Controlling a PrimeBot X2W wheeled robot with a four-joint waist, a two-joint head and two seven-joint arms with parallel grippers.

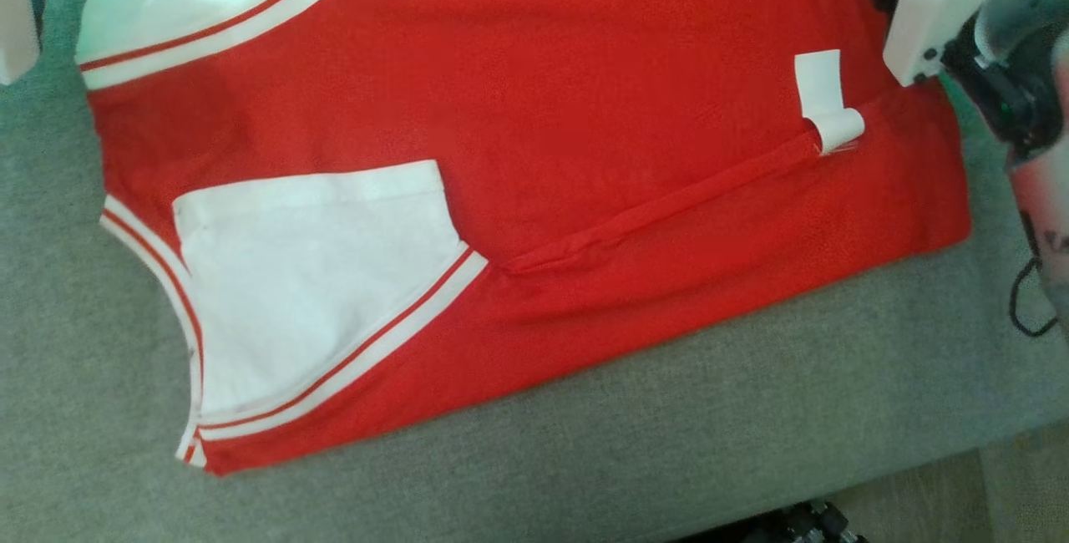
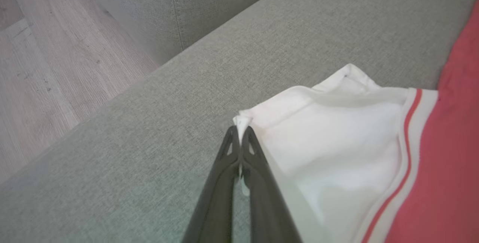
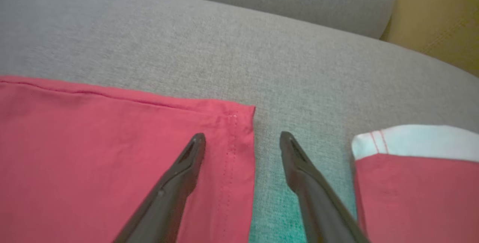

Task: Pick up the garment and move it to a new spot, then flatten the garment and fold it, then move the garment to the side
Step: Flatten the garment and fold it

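The garment [image 1: 585,109] is a red top with white sleeves and red-striped trim, lying on the grey sofa cushion [image 1: 752,409] with one side and its sleeve folded in over the body. In the left wrist view my left gripper [image 2: 240,132] is shut on the corner of a white sleeve [image 2: 336,153], and a bit of white cloth shows between the fingertips. My right gripper [image 3: 242,135] stands open low over the corner of the garment's red hem [image 3: 232,123]. Its left finger is above the red cloth and its right finger above bare cushion. The right arm's pale wrist [image 1: 944,8] shows at the head view's top right.
A white label [image 1: 823,100] lies curled on the red cloth. Wooden floor [image 2: 56,67] lies beyond the cushion's edge, beside a grey sofa arm [image 2: 168,11]. A red fold with a white cuff [image 3: 411,183] lies right of my right gripper. A black cable [image 1: 1023,301] hangs at the right.
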